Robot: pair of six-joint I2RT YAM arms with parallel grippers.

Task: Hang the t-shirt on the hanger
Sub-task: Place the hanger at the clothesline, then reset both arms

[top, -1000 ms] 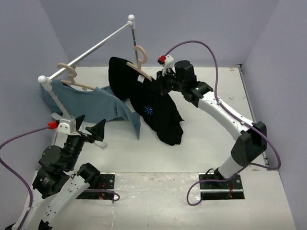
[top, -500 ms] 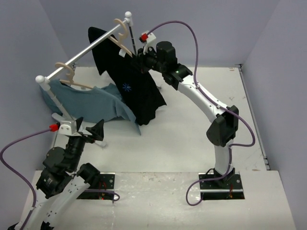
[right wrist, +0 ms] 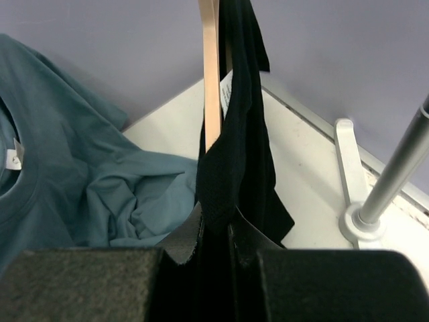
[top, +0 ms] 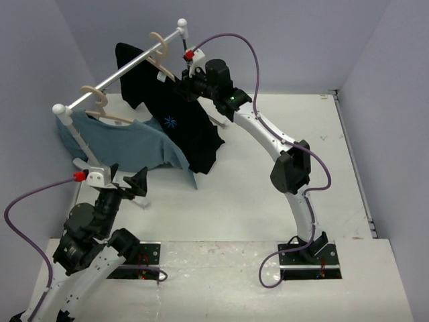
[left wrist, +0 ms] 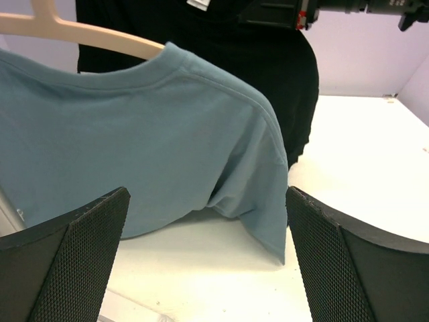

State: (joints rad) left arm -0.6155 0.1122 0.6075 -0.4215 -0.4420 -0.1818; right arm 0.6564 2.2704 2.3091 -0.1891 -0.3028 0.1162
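Right pincer tight on the t-shirt; left pincer spread wide, empty.

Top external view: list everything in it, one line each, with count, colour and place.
t-shirt: 1, black, on the hanger, rail's far end
hanger: 1, beige, hook at the rail
teal shirt: 1, teal-blue, on second hanger, left
second hanger: 1, beige, on the rail
rail: 1, silver, back left
table: 1, white, underneath
cables: 2, purple, one per arm
left fingers: 2, black, open, near left
right fingers: 2, black, shut on the t-shirt
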